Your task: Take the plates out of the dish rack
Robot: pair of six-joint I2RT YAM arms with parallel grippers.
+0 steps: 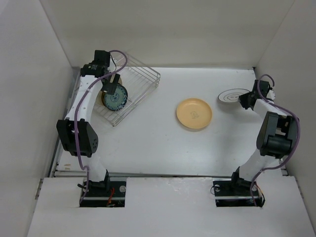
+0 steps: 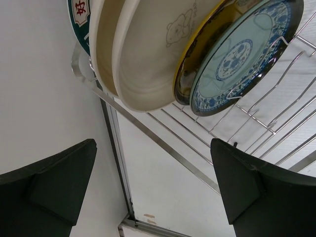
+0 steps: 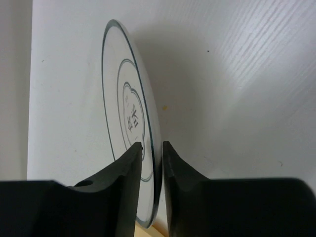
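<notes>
Right gripper (image 3: 152,146) straddles the rim of the white plate (image 3: 123,98) by the right edge of the worktop (image 1: 148,143); it is nearly closed. Left gripper (image 2: 153,143) gapes wide, facing a teal plate (image 2: 79,12) with a blue floral pattern.

Plates (image 1: 114,97) in dish rack (image 1: 143,74), left; lone plate (image 1: 194,114) centre, another plate (image 1: 231,95) far right.

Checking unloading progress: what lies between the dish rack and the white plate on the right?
The yellow-orange plate, flat on the table, touching neither dish rack nor white plate; top view shows it.
</notes>
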